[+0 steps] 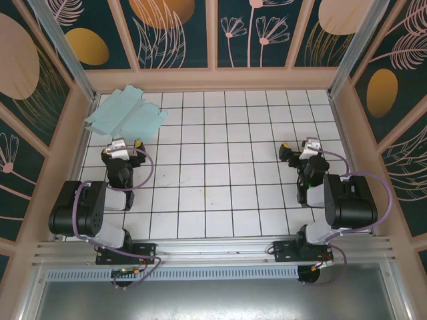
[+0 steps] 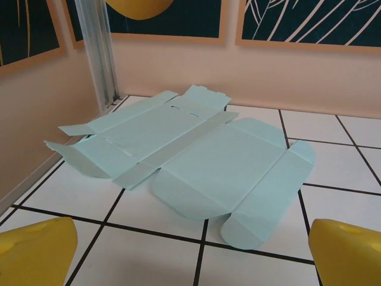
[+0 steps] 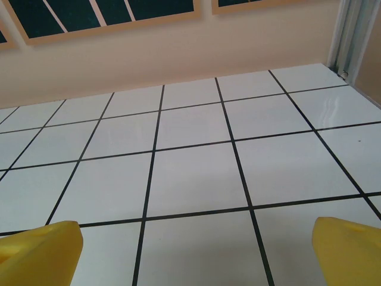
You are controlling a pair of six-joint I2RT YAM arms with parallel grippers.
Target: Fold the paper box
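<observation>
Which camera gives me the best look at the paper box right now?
Left wrist: the paper box lies flat and unfolded straight ahead, creases and flaps plain. Top external shows it small, in the far left corner.

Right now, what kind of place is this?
Probably a robot test cell: a white tiled table walled by patterned panels, a left arm and right arm bolted at its edge, plus a paper box.

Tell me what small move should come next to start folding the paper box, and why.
Probably ease the left arm forward toward the paper box. The box lies flat and unfolded in the far left corner, just ahead of that arm's open jaws and untouched. The right arm sits over bare tiles, far from it.
</observation>
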